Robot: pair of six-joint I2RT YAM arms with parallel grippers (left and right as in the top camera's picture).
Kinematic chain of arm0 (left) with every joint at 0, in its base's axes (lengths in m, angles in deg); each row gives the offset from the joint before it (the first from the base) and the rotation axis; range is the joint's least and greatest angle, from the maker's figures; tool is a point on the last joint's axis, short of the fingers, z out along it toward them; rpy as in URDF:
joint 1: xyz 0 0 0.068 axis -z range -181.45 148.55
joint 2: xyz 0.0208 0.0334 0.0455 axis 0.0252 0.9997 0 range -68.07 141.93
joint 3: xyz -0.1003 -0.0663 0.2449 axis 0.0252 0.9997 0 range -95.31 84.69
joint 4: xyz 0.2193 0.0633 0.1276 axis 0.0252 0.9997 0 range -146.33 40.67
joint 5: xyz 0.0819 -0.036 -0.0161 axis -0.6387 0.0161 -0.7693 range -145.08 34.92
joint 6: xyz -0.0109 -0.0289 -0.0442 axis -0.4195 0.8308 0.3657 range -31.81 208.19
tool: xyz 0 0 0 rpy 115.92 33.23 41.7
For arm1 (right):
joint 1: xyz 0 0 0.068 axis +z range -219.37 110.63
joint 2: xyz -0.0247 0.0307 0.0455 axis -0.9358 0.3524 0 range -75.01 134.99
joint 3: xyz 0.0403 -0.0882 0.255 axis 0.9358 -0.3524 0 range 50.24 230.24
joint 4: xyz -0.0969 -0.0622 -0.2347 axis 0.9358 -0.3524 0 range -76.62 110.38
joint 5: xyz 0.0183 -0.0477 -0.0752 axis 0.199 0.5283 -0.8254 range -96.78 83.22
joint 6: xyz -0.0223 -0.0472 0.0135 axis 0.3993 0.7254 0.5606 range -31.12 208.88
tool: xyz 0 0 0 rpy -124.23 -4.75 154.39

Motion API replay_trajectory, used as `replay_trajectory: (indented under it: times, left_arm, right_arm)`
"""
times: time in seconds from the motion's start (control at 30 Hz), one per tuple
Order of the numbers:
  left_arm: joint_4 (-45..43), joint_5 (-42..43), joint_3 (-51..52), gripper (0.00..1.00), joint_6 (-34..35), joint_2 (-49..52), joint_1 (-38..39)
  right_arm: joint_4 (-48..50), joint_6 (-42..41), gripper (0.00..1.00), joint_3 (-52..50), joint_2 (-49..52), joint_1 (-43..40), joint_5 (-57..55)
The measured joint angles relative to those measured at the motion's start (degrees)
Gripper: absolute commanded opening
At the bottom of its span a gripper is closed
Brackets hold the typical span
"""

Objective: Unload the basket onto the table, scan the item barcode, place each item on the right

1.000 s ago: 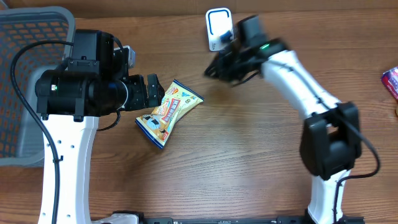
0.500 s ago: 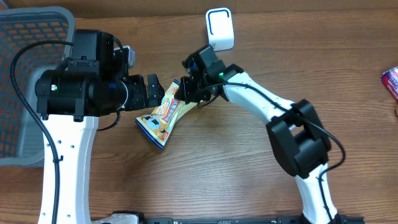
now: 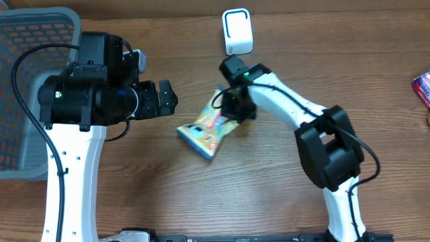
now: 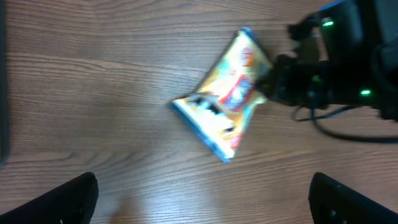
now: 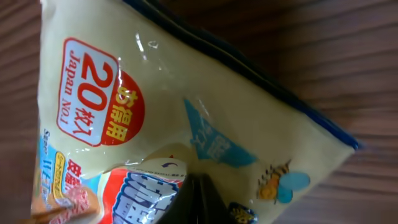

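The item is a yellow and blue snack packet [image 3: 203, 130] lying near the table's middle; it also shows in the left wrist view [image 4: 225, 102], and it fills the right wrist view [image 5: 155, 93]. My right gripper [image 3: 232, 111] is shut on the packet's upper right end, its dark fingers [image 5: 198, 198] pinched together on the wrapper. To the packet's left my left gripper [image 3: 165, 99] stands wide open and holds nothing, its fingertips [image 4: 76, 194] far apart over bare wood. No barcode shows on the packet's visible face. The white scanner [image 3: 237, 31] with a blue frame stands at the back.
A grey mesh basket [image 3: 27, 81] sits at the far left behind my left arm. A red and blue packet [image 3: 423, 89] lies at the right edge. Bare wood lies in front of the packet.
My right arm swung in from near the scanner, shut on the packet's end, and moved it right, away from my left gripper. The left arm stayed still and open.
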Motion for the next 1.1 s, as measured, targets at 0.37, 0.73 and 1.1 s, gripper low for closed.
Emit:
replay_trajectory:
  times: [0.37, 0.73, 1.1]
  left_arm:
    - [0.00, -0.02, 0.00, 1.00, 0.00, 0.00, 0.00]
    - [0.00, 0.00, 0.00, 1.00, 0.00, 0.00, 0.00]
    - [-0.02, -0.02, 0.00, 1.00, 0.00, 0.00, 0.00]
  right_arm:
    - [-3.04, 7.89, 0.08, -1.05, -11.10, -2.78, 1.25]
    - [7.15, 4.09, 0.04, -15.30, -9.60, 3.76, 8.22]
    - [7.39, 3.06, 0.17, -20.11, -8.90, 3.32, 15.56]
